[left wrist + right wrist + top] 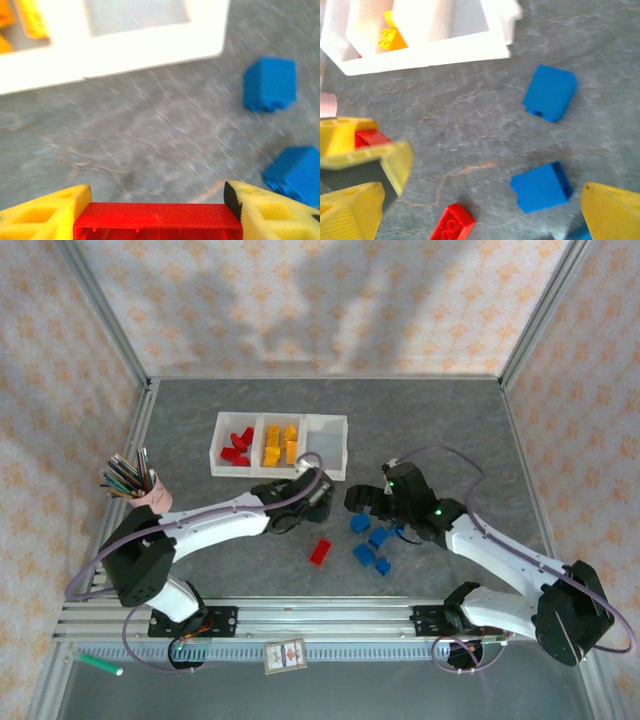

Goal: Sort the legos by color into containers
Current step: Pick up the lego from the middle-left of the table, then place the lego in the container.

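While L pincer (157, 196) grips red lego (157, 221), blue legos (269, 84) nearby

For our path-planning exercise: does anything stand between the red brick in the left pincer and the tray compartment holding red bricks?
The middle compartment with yellow bricks does. The left pincer grips the red brick beside the tray; the tray's low wall also lies before the red compartment.

In the blurred left wrist view, the red brick (157, 220) runs off the bottom edge and the white tray (125, 50) off the top.
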